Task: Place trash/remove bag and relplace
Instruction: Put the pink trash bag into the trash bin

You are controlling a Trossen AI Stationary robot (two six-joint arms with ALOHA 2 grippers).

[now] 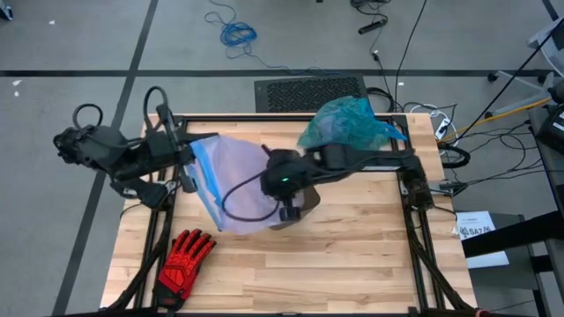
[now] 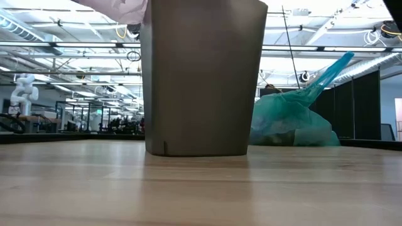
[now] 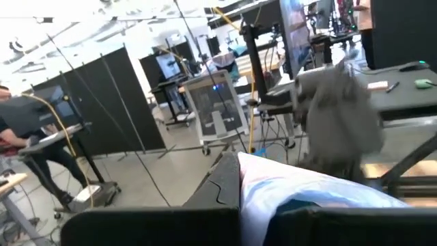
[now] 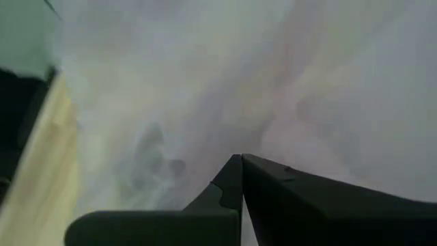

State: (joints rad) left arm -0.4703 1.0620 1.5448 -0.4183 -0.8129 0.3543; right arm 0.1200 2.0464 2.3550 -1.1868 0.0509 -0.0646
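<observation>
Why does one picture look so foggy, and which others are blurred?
Right wrist view: the lilac bag fills the frame as a pale haze behind the shut right gripper. Left wrist view: only the grey shape on the right is smeared. Low view: the bin looms large against bright ceiling lights.

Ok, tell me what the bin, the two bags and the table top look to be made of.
Bin: probably matte grey-brown plastic, going by its smooth, seamless walls.
Teal bag: thin translucent plastic film, crumpled and knotted.
Lilac bag: thin see-through plastic with a blue rim.
Table top: pale wood planks with visible grain and joints.
</observation>
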